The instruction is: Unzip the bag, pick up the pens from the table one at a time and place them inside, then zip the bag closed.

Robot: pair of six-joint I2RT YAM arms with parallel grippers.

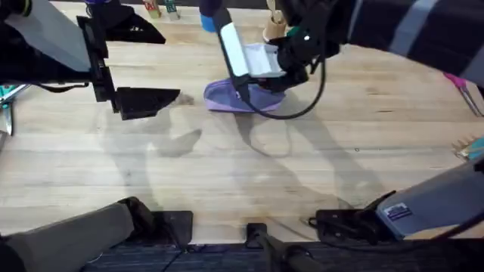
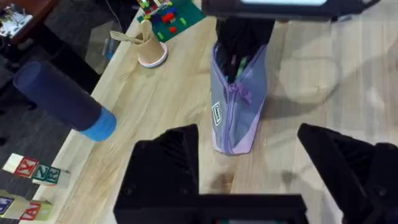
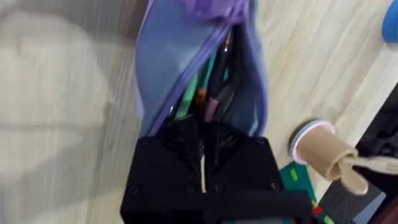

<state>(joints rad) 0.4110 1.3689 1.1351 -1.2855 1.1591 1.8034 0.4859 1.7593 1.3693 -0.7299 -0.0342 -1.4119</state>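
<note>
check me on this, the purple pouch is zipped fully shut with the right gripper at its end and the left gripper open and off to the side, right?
Not quite: the purple pouch is not zipped fully shut. The right wrist view shows its zipper gaping, with the green pen visible inside. The rest holds: the right gripper is at its end, and the left gripper is open and off to the side.

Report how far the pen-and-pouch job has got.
Done: the bag is unzipped, and the pens sit inside its open mouth. In hand: the right gripper is shut at the pouch's open end, while the left gripper waits open above the table, short of the pouch. Left: the zipper remains partly open, so zipping closed is not yet done.
</note>
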